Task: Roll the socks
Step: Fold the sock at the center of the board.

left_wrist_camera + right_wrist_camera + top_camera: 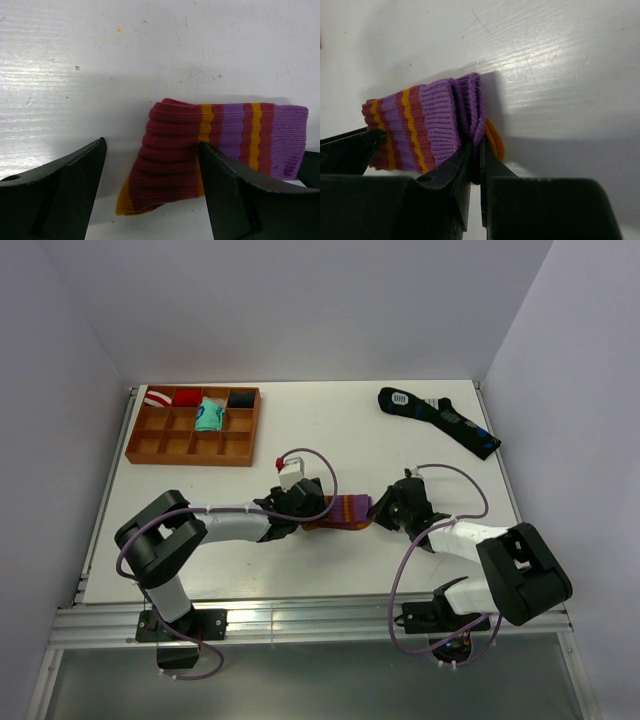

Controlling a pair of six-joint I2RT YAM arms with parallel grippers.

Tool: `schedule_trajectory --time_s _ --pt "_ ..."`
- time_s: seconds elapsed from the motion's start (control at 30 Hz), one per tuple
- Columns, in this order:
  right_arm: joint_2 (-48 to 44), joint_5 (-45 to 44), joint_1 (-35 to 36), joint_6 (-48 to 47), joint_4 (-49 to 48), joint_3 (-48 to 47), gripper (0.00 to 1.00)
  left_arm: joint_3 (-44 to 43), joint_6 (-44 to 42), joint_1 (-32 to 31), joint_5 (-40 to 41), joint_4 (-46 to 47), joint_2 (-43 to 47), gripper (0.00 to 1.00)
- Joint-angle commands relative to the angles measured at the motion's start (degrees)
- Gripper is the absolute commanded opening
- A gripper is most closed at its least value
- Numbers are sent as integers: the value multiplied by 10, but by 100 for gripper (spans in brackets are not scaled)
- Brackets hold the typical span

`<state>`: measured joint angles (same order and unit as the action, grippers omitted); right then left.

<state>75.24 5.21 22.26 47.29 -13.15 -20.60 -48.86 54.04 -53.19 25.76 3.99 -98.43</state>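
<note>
Socks (pixel 172 165): folded short, seemingly part-rolled, roll not yet complete.
Right gripper (pixel 476 159): clamped on their purple end.
Left gripper (pixel 152 145): spread wide, empty, socks between its fingers.

Nothing legible shows in any view: no word, number or brand. The nearest thing to a label is a pale patch (pixel 398 397) with dark lines on the cuff end of the long black sock (pixel 440 418) (on the counter (pixel 330 430), well right of the wooden tray (pixel 190 461)), too small to read. The maroon sock (pixel 175 160) carries only plain orange and purple bands.
</note>
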Motion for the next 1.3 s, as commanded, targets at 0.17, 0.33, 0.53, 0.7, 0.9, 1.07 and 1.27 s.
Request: schedule_trajectory --time_s 0.17,0.33,0.53,0.7,0.9,1.07,1.27 --pt "37 -19 5 14 -24 31 0 -43 23 2 9 -63 -39 80" --pt "32 -27 6 7 -18 30 0 -81 33 2 35 -130 -69 76" --pt "63 -15 5 -7 -14 5 0 -70 41 2 47 -144 -75 73" --pt "82 -10 5 -13 -26 -3 5 -56 42 2 60 -151 -77 68" --pt "93 -5 5 -35 -14 -26 19 -43 61 2 90 -195 -74 57" --pt "111 1 5 -61 7 -67 23 4 86 2 94 -198 -32 59" --pt "113 22 5 -70 5 -88 34 32 101 2 98 -208 -5 61"
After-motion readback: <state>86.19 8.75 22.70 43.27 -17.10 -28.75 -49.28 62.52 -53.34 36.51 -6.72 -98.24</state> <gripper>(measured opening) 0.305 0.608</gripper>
